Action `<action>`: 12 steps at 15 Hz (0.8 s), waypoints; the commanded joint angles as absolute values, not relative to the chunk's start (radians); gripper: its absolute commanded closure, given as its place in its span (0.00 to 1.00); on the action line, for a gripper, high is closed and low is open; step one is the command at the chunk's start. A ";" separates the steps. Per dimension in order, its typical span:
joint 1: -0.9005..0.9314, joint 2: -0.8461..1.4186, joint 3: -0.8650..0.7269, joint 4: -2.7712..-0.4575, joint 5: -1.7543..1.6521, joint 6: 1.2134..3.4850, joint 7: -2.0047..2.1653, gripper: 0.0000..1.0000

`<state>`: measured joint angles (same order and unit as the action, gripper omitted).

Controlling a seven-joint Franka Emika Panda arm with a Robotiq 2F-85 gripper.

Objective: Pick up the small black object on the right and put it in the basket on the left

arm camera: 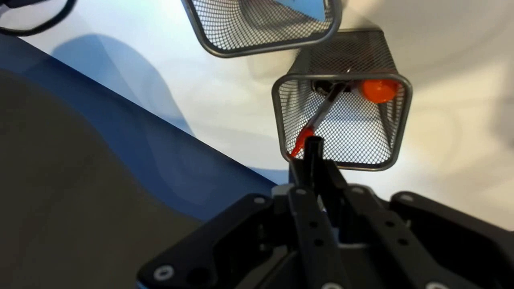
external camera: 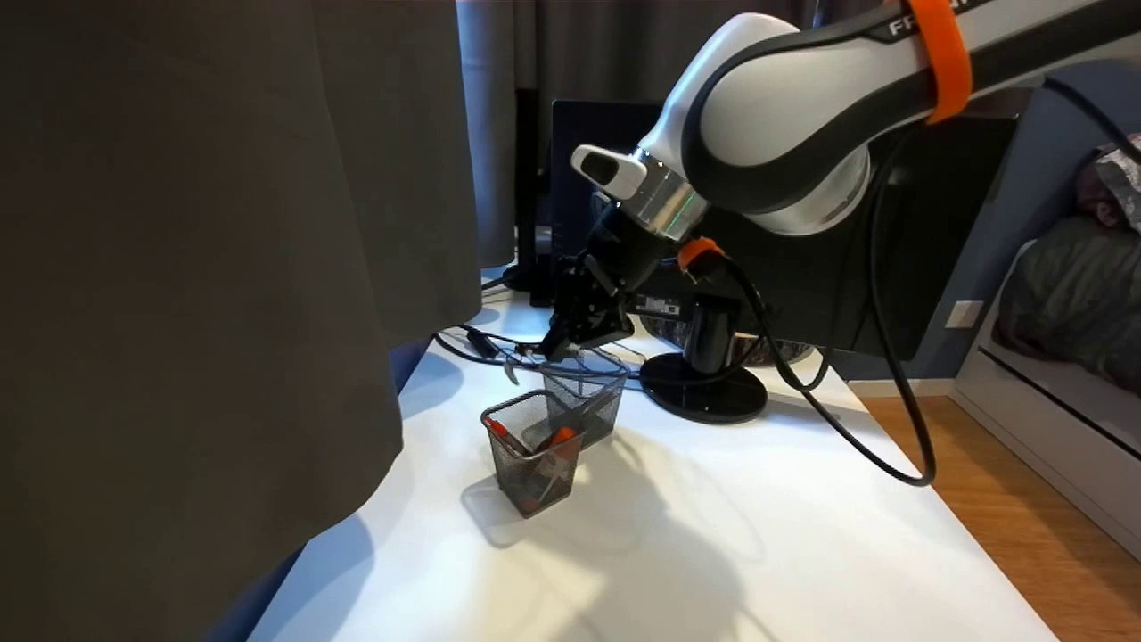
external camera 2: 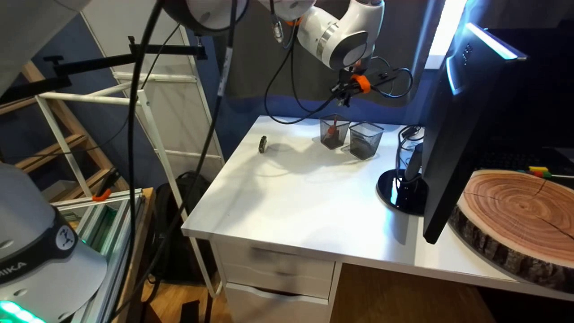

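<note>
The tool [arm camera: 315, 168] is clamped on the small black object [arm camera: 314, 146], which in the wrist view crosses the rim of a mesh basket [arm camera: 357, 136] holding a slim red-ended item [arm camera: 320, 114]; a second basket [external camera 2: 365, 139] stands just beside, both on the bench [external camera 2: 314, 202] below

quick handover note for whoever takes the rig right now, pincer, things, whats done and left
Pincer: looks shut on a small black piece, probably the wanted object, above the desk.
Things: left basket (by both exterior views) stands on the desk; in the wrist view the piece overlaps its rim.
Done: piece apparently gripped.
Left: likely centre over basket, release.
</note>
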<state>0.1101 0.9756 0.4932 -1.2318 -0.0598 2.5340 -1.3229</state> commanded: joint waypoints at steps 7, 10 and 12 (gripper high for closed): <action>0.164 1.127 0.495 -0.945 0.098 2.251 -1.449 0.62; 0.152 1.147 0.515 -0.911 0.079 2.202 -1.436 0.49; 0.152 1.147 0.510 -0.898 0.075 2.192 -1.428 0.34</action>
<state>0.1447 1.1106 0.5021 -0.9756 0.0687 2.2363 -1.4212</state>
